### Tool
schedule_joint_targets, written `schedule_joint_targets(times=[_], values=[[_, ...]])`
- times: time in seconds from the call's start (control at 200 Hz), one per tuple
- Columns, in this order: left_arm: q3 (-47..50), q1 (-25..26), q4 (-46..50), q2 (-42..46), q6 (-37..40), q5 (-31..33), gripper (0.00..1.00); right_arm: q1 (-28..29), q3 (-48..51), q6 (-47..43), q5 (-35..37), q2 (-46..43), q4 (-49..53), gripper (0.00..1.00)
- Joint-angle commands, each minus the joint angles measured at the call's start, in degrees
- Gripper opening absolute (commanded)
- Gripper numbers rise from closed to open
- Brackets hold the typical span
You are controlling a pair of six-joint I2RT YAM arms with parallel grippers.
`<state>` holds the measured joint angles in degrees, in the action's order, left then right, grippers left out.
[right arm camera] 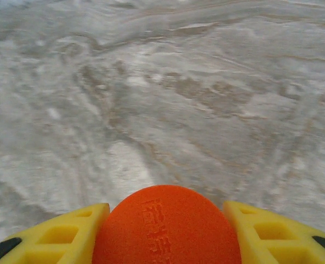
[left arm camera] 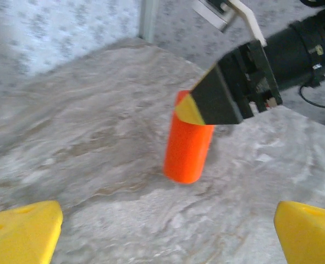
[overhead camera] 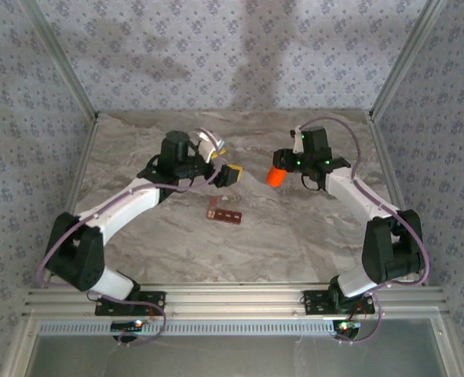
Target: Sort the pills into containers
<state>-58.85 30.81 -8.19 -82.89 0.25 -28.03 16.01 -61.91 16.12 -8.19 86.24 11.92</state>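
Observation:
My right gripper [overhead camera: 280, 167] is shut on an orange cylindrical bottle [overhead camera: 275, 177], held well above the marble table. In the right wrist view the bottle's round end [right arm camera: 166, 228] fills the gap between both yellow fingers [right arm camera: 69, 236]. In the left wrist view the bottle [left arm camera: 187, 148] hangs nearly upright from a black and yellow finger [left arm camera: 214, 102]. My left gripper [overhead camera: 225, 161] stands wide open a short way left of the bottle, with nothing between its fingertips [left arm camera: 25, 231]. The dark red-brown containers [overhead camera: 224, 212] lie on the table nearer the arms. The pills are out of view.
The marble table [overhead camera: 294, 236] is walled by patterned panels at the back and sides, with metal posts [overhead camera: 396, 63] at the far corners. An aluminium rail [overhead camera: 232, 302] runs along the near edge beside both arm bases.

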Motion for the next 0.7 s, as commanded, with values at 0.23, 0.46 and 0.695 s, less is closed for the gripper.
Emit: schedule_joint_targets(times=[0.23,0.46,0.695], values=[[7.82,-0.49,-1.28,11.26,0.47,20.76,0.98,1.75,7.83,-3.94,16.14,1.11,-11.36,0.25],[7.02,-0.49,3.91,14.34,-0.86,29.80,0.98,3.98,11.38,-3.84,18.53,3.61,-15.18,0.31],[6.99,-0.50,6.70,15.14,0.17,31.79,0.98,4.25,11.64,-2.85,18.13,3.79,-14.84,0.66]])
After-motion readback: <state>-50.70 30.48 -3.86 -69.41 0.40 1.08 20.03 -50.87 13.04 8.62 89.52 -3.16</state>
